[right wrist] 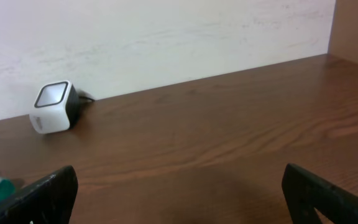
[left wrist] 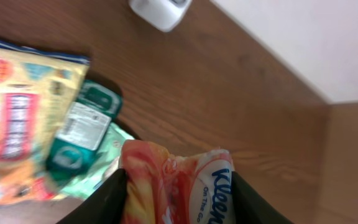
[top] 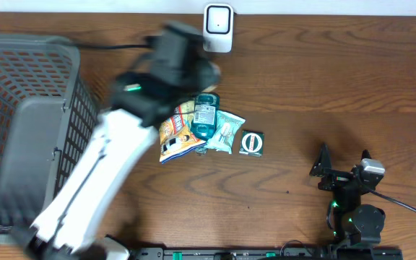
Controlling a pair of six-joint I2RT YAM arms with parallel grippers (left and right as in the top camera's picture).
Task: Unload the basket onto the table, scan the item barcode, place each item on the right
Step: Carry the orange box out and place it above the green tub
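Well, the left jaws pinch a soft tissue pack above the table, near the scanner; the right jaws gape empty. The squashed wrapper could slip, or its barcode might face away.

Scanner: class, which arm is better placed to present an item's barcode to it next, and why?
Left. The left end effector grips the Kleenex pack close to the white scanner; the right end effector is open, empty and farther from it.

Mock shop checkout — white barcode scanner, grey shopping basket, packaged goods, wooden table
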